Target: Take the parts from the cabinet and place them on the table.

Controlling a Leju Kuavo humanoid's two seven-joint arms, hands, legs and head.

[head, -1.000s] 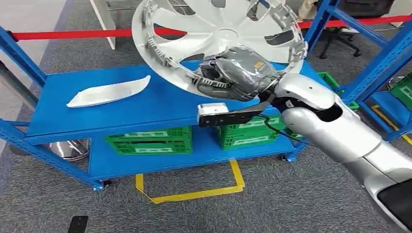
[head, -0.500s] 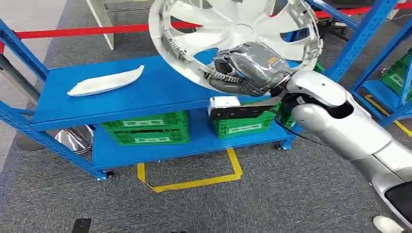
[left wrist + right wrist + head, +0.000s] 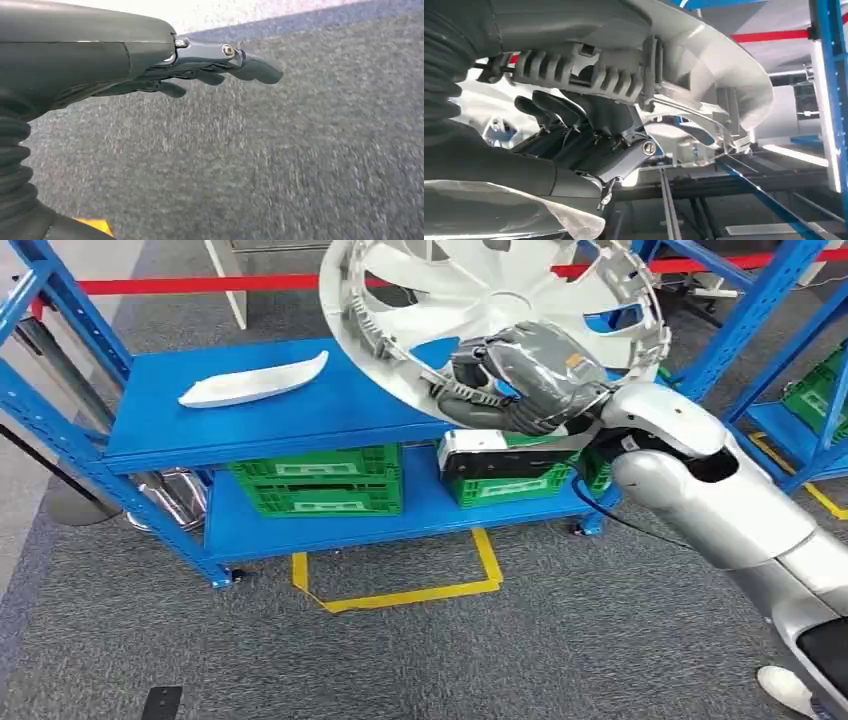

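Blue shelving (image 3: 300, 425) filled mid-frame. Upper right, I had the hubcap (image 3: 470, 300) raised and tilted in my right hand (image 3: 520, 380), fingers clamped on its rim to carry it. Trim piece (image 3: 255, 385) lay upper left. Left hand (image 3: 200, 70) hung open-fingered, holding nothing.

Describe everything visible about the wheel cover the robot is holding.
The wheel cover is a round, silvery-white disc, plastic by its look, with curved spokes, openings between them and ribbed clips along its rim. Its hollow back faces the camera. It is tilted and held off the blue shelf, above its right end. The right robot hand grips its lower rim.
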